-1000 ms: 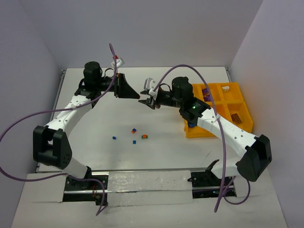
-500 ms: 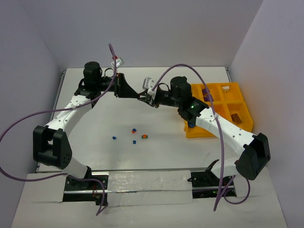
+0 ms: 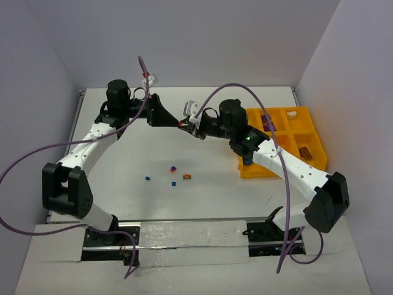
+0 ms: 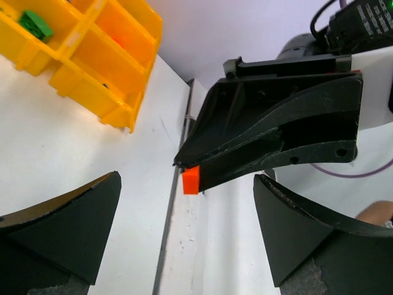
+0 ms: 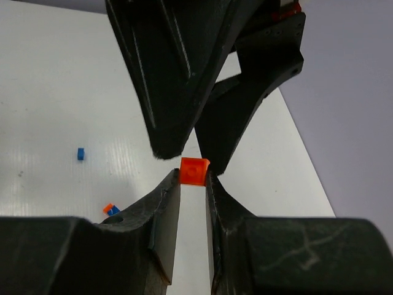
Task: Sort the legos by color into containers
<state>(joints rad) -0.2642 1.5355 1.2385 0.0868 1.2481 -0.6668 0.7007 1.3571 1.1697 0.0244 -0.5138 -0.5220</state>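
While both arms meet in the air above the far middle of the table point(image 3: 123, 160), we record the right gripper point(image 5: 193, 179) closed to a narrow gap on a small orange lego point(image 5: 194, 171). The piece is pinched at the very tips of its fingers and stands a little proud of them.

We find the left gripper point(image 3: 175, 121) spread wide. In the left wrist view its two fingers point(image 4: 73, 215) stand far apart, with the orange lego and the right gripper's tips in the space between them. We see neither left finger touching the piece.

We note the yellow-orange tray point(image 3: 255, 171) on the right side of the table, well apart from the held piece. One compartment holds a green brick point(image 4: 34, 23), a far compartment holds purple bricks point(image 3: 267, 121), and a right-hand compartment holds a brown piece point(image 3: 305, 152).

We count four small loose legos point(image 3: 173, 182) on the table nearer the arm bases, blue and orange ones in a loose group, none of them near either gripper
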